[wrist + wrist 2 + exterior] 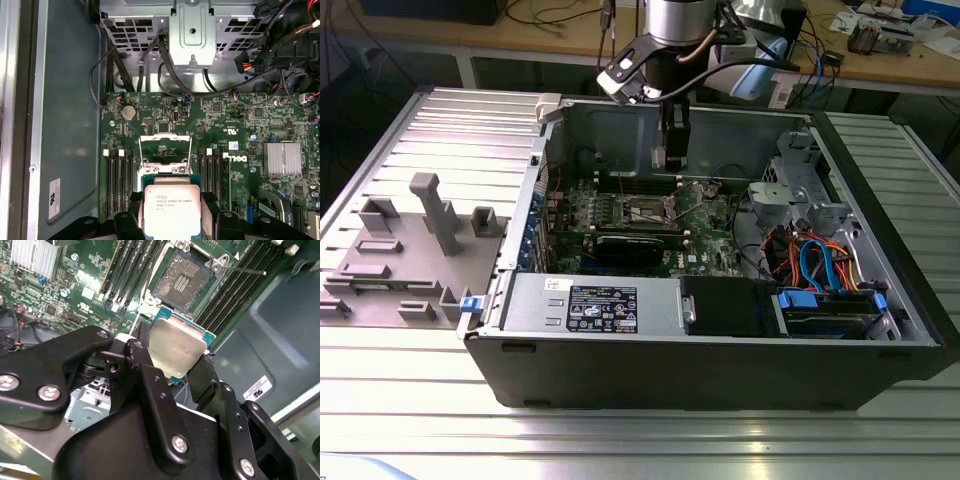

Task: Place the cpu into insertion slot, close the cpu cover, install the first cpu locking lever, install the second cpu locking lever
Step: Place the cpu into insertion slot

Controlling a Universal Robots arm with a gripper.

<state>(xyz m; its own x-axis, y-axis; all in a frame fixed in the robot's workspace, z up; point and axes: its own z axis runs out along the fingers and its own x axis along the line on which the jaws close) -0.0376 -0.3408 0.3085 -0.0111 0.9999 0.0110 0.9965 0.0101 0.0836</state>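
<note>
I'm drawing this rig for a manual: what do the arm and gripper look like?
The arm ends in a silvery metal cylinder with black cables looping off it and a small black-and-silver box at its side. The gripper is matte black: flat linkage bars joined by silver screws, narrowing to slim fingers.

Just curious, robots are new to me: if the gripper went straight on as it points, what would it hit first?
Probably the open insertion slot: the gripper, shut on the cpu, points down toward it, though depth is unclear.
</note>
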